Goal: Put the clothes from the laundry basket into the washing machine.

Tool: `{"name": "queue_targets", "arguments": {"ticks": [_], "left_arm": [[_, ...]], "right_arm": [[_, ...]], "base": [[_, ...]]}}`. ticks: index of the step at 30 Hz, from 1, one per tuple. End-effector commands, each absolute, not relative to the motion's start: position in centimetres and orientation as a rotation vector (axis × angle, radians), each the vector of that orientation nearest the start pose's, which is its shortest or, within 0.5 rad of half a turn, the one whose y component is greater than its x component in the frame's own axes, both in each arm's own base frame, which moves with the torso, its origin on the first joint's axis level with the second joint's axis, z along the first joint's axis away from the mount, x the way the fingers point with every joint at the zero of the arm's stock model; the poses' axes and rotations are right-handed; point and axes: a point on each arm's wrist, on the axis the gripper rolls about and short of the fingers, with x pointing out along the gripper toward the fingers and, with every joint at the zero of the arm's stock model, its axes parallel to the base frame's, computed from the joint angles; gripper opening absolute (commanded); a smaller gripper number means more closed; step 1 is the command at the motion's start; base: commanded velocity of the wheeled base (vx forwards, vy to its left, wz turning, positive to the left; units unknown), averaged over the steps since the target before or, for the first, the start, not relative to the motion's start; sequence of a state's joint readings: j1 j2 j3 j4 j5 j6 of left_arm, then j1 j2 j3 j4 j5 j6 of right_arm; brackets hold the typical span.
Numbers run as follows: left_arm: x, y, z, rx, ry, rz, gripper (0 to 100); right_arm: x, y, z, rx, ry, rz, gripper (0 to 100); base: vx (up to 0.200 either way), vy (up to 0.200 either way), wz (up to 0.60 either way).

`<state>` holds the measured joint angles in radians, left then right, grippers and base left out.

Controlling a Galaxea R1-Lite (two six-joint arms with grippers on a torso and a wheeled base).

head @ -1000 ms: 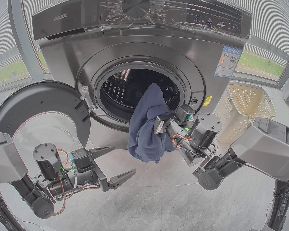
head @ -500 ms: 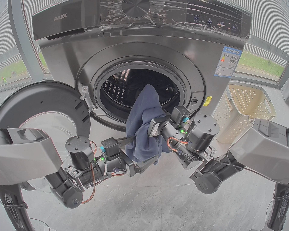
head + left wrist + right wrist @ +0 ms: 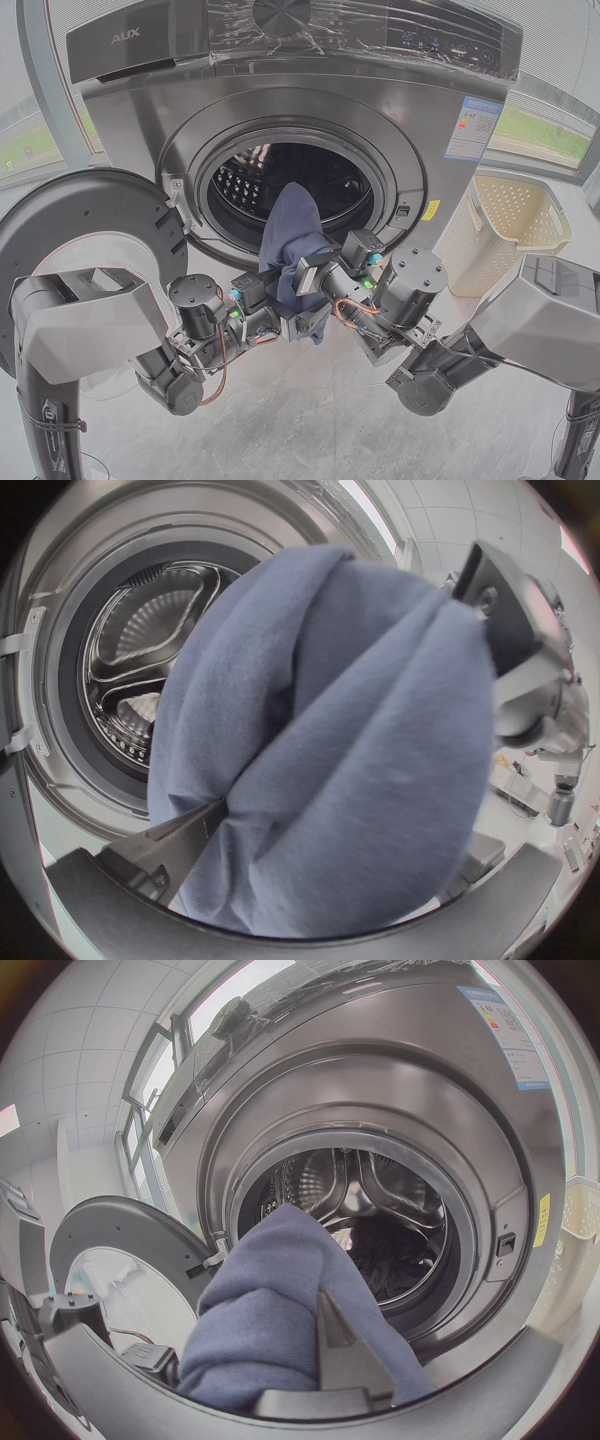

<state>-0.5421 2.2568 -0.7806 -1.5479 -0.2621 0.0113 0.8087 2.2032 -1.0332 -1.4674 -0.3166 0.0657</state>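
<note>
A dark blue garment (image 3: 290, 222) hangs from my right gripper in front of the washing machine's drum opening (image 3: 250, 181). My right gripper (image 3: 295, 272) is shut on its middle from the right; one right finger (image 3: 340, 1347) shows against the bunched cloth (image 3: 275, 1310). My left gripper (image 3: 297, 303) sits just below, open, with the garment's lower part between its fingers. One left finger (image 3: 181, 839) presses the blue cloth (image 3: 325, 742), the other is hidden from the left wrist view. Dark clothing (image 3: 384, 1266) lies inside the drum.
The round door (image 3: 81, 212) stands swung open to the left. A cream laundry basket (image 3: 512, 231) sits on the floor to the right of the machine. Grey tiled floor (image 3: 312, 412) lies in front.
My left arm has swung in from the left to the garment's lower part. My right gripper has carried the garment a little to the left.
</note>
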Motion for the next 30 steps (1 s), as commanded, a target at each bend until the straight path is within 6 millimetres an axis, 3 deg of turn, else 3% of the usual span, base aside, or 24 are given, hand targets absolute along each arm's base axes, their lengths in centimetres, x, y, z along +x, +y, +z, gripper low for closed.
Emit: {"name": "queue_targets", "arguments": {"ticks": [1, 7, 8, 19, 23, 30], "left_arm": [[34.2, -20.4, 6.1, -0.004, -0.081, -0.751, 100], [35.0, -20.2, 6.5, -0.034, -0.097, -0.720, 100], [35.0, -20.2, 6.3, -0.035, -0.093, -0.709, 0], [35.4, -20.4, 6.6, -0.056, -0.107, -0.702, 0], [35.6, -19.6, 7.4, -0.082, -0.116, -0.686, 0], [34.3, -18.9, 11.8, -0.160, -0.190, -0.686, 0]], "right_arm": [[28.6, 29.6, 13.9, 0.229, -0.231, 0.501, 0], [28.4, 29.6, 13.7, 0.226, -0.223, 0.504, 0], [28.4, 29.6, 13.7, 0.226, -0.223, 0.504, 0], [28.4, 29.5, 13.8, 0.232, -0.226, 0.495, 0], [28.3, 28.5, 15.0, 0.249, -0.245, 0.478, 0], [30.0, 25.9, 14.4, 0.255, -0.225, 0.404, 0]], "base": [[0.000, 0.000, 0.00], [0.000, 0.000, 0.00], [0.000, 0.000, 0.00], [0.000, 0.000, 0.00], [0.000, 0.000, 0.00], [0.000, 0.000, 0.00]]}}
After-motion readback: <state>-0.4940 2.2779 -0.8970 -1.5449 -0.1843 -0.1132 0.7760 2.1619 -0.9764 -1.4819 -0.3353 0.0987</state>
